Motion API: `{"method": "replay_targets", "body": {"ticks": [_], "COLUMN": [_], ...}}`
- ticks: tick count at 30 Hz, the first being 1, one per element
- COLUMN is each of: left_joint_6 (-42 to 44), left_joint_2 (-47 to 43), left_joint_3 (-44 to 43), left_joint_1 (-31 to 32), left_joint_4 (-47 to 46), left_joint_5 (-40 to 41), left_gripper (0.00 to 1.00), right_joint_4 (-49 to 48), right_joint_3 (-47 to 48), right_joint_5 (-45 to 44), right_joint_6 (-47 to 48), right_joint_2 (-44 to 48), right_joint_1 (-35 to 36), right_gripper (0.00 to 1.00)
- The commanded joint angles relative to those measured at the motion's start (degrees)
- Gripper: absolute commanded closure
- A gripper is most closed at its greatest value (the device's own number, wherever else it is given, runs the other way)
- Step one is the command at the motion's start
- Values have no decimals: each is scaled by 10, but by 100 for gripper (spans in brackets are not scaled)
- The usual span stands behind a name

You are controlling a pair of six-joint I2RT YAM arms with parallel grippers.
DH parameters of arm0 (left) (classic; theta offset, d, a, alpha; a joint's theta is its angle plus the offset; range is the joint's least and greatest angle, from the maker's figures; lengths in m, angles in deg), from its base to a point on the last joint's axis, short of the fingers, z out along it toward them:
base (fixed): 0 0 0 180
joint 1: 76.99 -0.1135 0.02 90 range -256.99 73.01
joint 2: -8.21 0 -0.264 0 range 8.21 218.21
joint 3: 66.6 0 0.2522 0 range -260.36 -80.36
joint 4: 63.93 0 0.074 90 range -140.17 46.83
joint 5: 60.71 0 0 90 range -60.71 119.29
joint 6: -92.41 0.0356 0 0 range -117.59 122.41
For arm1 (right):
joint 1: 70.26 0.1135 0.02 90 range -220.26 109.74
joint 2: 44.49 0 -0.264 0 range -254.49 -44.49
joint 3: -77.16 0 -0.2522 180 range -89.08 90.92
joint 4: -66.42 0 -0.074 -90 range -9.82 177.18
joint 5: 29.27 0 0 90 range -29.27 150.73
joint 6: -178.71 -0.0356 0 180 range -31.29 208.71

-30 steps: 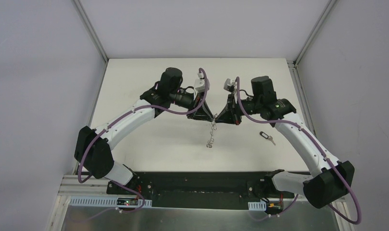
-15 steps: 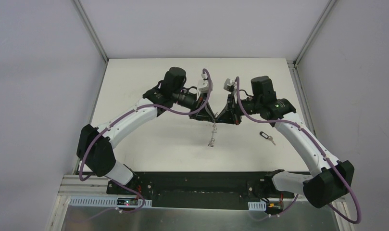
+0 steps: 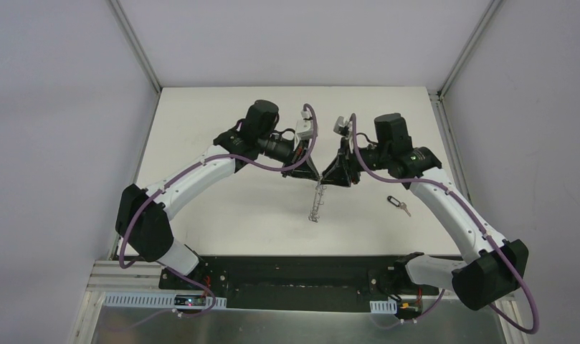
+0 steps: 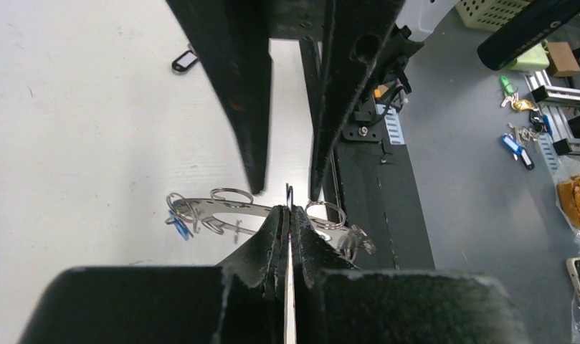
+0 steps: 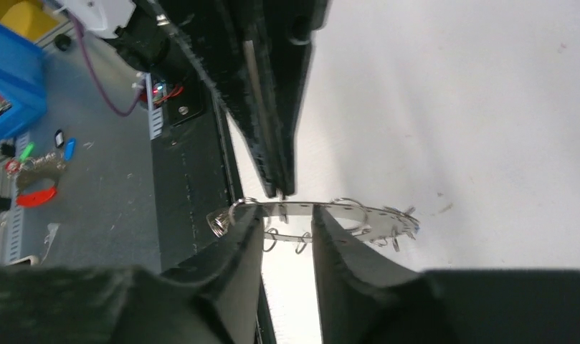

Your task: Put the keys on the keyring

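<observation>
White desk [image 3: 222, 208] under plain grey walls; both arms meet above its middle.

Findings:
- The left gripper [image 4: 287, 212] is clenched on the rim of the keyring [image 4: 229, 206]. The flat ring hangs edge-on below the fingertips, clear of the desk.
- The right gripper [image 5: 287, 233] faces the left one, tip to tip. Its fingers stand apart, the ring's rim runs through the gap between them, and no pinch is visible, so it is released.
- A blue-headed key [image 4: 178, 226] appears to hang from a loop at the far end of the ring, away from both grippers.
- The black-headed key [image 3: 395, 203] lies flat on the desk, to the outer side of the right gripper and well apart from the ring.

Assessment: the ring is passing into the left gripper's sole hold, which frees the right arm for the black-headed key.

Recommendations:
- Keep the left pinch firm and the ring motionless.
- Draw the right gripper straight back along its own axis, so that neither finger snags the wire loops [image 4: 232, 195] beside it.
- Once the right gripper is clear, present a free loop towards the right side.
</observation>
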Motion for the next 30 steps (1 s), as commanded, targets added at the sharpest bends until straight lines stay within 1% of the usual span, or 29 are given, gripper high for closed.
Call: {"method": "replay_targets", "body": {"ticks": [1,2,5,8,11,14,16,19,24,30], "left_joint_6": [90,105,129,161,140,130,118,115,104,97], "left_joint_2": [-24,-30,-53,-79,-97,-101,-103,-104,-111,-113], "left_joint_3": [-32,-32,-21,-10,-10,-27,-37,-45,-30,-28], "left_joint_1": [1,-2,-13,-16,-16,-16,-16,-16,-16,-16], "left_joint_4": [89,104,131,163,192,235,254,277,277,276], "left_joint_5": [19,25,37,64,115,155,184,210,215,206], "left_gripper": [100,100,100,100,100,100,100,100,100,100], "right_joint_4": [-23,-17,1,16,40,65,82,108,134,154], "right_joint_3": [18,17,4,-23,-49,-76,-91,-96,-105,-125], "right_joint_5": [-79,-102,-160,-218,-296,-362,-380,-409,-469,-501], "right_joint_6": [-9,-11,-19,-19,-7,12,27,46,78,147], "right_joint_2": [28,32,47,70,83,79,66,18,-60,-86], "right_joint_1": [-16,-26,-60,-83,-102,-140,-173,-214,-232,-232], "right_gripper": [60,56,47,43,43,43,44,46,48,46]}}
